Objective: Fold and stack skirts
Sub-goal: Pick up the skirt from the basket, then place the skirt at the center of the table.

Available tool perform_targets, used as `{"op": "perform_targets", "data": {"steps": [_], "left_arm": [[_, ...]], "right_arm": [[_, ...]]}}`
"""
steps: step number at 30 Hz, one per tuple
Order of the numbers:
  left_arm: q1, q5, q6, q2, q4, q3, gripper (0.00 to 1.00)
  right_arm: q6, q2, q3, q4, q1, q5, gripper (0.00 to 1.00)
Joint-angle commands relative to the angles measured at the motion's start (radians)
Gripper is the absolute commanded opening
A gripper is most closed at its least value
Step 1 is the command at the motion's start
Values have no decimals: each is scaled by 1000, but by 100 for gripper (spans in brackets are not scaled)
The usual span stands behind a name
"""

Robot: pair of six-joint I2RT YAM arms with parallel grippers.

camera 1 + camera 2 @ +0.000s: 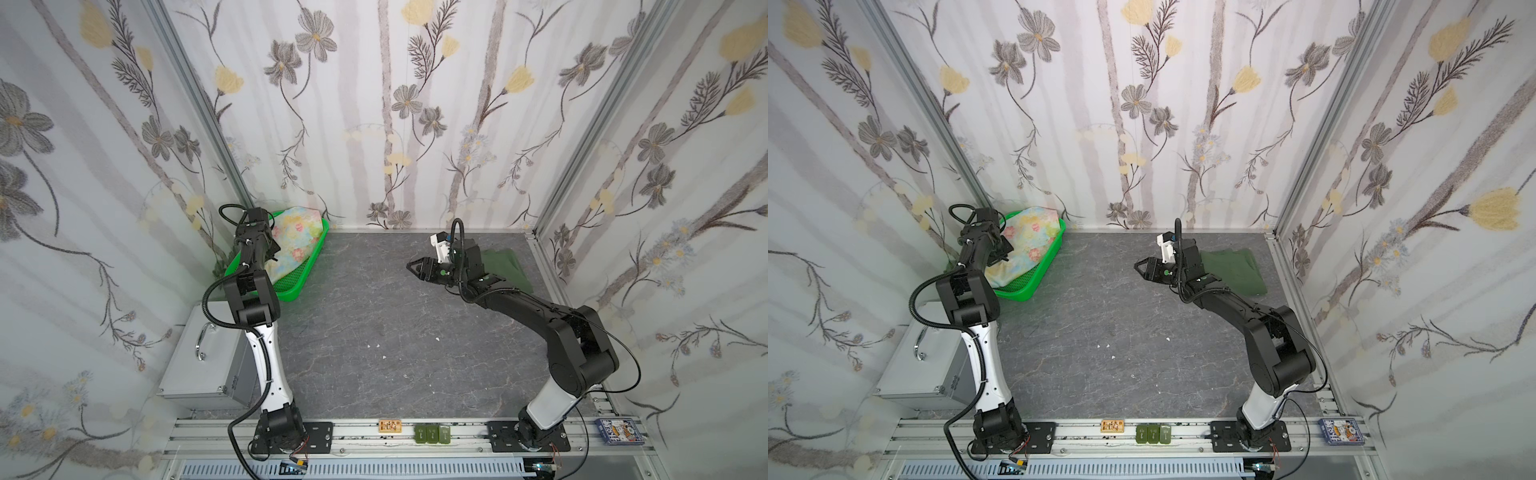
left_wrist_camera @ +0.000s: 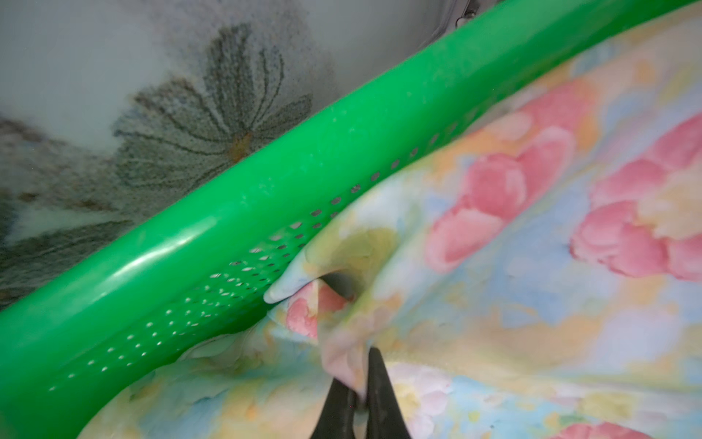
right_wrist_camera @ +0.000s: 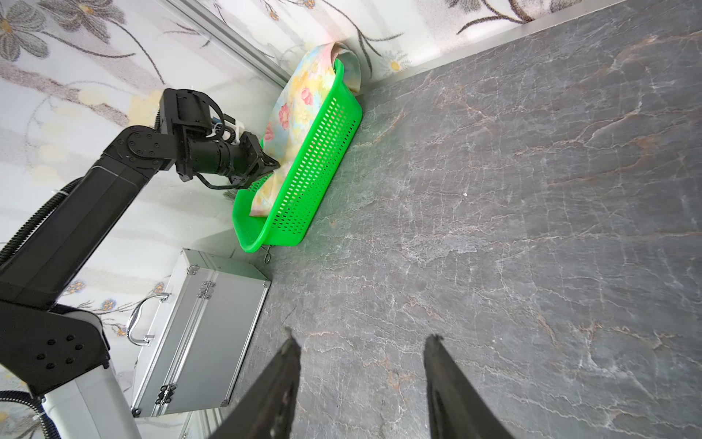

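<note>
Pinching a raised fold of the floral skirt (image 2: 532, 266), the left gripper (image 2: 359, 384) has its jaws clenched on the cloth just beside one long perforated wall of the green basket (image 2: 266, 213). In both top views that basket (image 1: 307, 270) sits in the far left corner, tight against the wallpapered walls, and the floral skirt fills most of it, one end spilling over the far rim toward the back wall. The olive skirt (image 1: 507, 266) lies flat at the far right of the table (image 1: 374, 332), close to the aluminium frame of the right-hand wall and partly hidden behind the right arm. The right gripper (image 3: 361, 338) hovers over the table's far middle with its jaws parted and nothing between them. Open room lies across the broad grey marbled middle and front of the table, which carries a few small white specks. A silver metal case (image 1: 199, 357) with a curved handle stands beside the left arm, near the basket's closer end. On the front rail rest a small orange-brown tile (image 1: 390, 425), three dark green blocks (image 1: 432, 433) and a blue card pack (image 1: 619, 430); their printing is too small to read.
</note>
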Motion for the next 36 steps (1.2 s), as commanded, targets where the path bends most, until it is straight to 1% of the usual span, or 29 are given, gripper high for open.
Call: {"op": "perform_targets", "data": {"steps": [1,9,14,18,22,24,27,32,36], "left_arm": [[-4,43,-17,-64,-5,-5,0],[-36,169,-38,-234,-4,2,0],[-72,249,-59,-328,-3,27,0],[-117,273,-63,-395,-4,64,0],[-137,292,-79,-473,-4,74,0],[-146,316,-79,-506,-4,77,0],[-167,365,-86,-548,-2,97,0],[-235,394,-92,-609,0,130,0],[-325,412,-92,-648,1,150,0]], "right_arm": [[-12,-23,9,0,2,23,53],[-36,-105,-4,-44,2,68,53],[-44,-168,-33,-58,4,90,53],[-49,-214,-55,-71,6,109,52],[-53,-252,-72,-87,13,126,52],[-60,-294,-78,-97,17,140,52],[-74,-318,-74,-133,20,179,52],[-86,-345,-68,-162,21,214,52],[-91,-399,-79,-170,27,219,51]]}}
